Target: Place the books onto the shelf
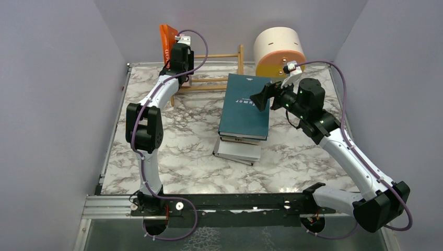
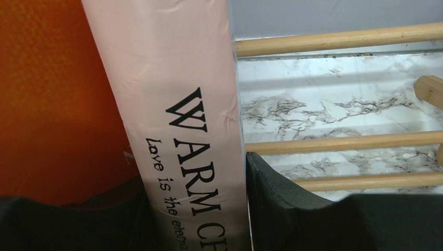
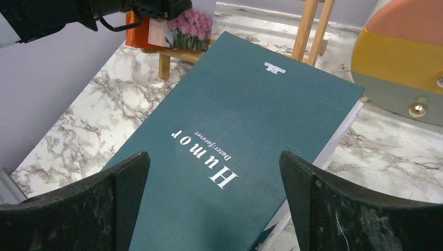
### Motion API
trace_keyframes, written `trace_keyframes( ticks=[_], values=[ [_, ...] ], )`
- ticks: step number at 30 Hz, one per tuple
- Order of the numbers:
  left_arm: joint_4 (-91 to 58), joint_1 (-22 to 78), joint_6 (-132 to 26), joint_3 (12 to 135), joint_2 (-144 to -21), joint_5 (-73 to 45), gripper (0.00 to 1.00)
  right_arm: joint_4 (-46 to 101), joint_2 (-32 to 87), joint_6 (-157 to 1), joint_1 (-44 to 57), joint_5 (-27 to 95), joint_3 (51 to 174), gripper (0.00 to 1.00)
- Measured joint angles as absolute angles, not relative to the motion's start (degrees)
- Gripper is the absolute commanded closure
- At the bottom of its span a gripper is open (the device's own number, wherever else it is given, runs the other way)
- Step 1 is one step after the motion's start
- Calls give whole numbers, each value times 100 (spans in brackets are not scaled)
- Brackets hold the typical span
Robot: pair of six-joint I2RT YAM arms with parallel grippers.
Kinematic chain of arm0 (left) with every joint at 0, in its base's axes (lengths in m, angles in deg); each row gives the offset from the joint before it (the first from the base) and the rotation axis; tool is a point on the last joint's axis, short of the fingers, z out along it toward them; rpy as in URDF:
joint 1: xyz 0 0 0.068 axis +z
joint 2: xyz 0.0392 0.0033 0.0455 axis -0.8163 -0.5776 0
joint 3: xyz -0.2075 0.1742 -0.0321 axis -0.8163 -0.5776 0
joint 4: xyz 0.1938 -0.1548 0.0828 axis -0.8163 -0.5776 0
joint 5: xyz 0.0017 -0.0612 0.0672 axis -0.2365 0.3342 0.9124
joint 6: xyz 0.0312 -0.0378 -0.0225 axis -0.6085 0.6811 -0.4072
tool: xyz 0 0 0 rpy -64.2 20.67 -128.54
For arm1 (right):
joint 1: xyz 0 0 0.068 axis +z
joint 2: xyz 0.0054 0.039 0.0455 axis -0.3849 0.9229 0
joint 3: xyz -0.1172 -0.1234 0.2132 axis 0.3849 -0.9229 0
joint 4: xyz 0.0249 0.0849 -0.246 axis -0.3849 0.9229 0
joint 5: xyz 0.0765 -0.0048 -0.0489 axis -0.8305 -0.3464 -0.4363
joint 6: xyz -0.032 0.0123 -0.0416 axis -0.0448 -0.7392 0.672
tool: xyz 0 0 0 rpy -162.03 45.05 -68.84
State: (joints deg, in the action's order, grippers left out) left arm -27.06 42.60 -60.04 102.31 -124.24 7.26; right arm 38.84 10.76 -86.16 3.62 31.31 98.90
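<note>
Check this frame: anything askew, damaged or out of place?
Only mildly: the dark teal book lies twisted over the white books, which stick out at its near end. The orange book leans on the shelf. No damage or spill shows.

pink book (image 2: 172,94) spine: big black caps "WARM CH", then it runs off the bottom of my left wrist view
pink book, small line: handwriting-style "Love is the etern", cut off too
teal book (image 3: 235,130) cover: white "Humor", upside down from my right wrist view
teal book, small print: pinkish, looks like "Dater forever", I'm not sure
teal book logo: tiny white mark, can't read it
orange book (image 1: 167,39) spine: white marks, too small for me
</note>
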Motion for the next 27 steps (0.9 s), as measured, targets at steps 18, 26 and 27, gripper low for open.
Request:
trace_keyframes(
  ticks=[18, 26, 27],
  values=[
    [-2806, 4260, -5910, 10231, -12378, 759, 60, 3881, 1140, -8616, 360, 2978, 9890, 7],
    [-2881, 4258, -5879, 10262, -12225, 756, 39, 3881, 1160, -8616, 362, 2895, 9890, 7],
    [-2881, 4258, -5879, 10284, -12216, 754, 39, 3884, 1160, -8616, 360, 2893, 9890, 7]
  ],
)
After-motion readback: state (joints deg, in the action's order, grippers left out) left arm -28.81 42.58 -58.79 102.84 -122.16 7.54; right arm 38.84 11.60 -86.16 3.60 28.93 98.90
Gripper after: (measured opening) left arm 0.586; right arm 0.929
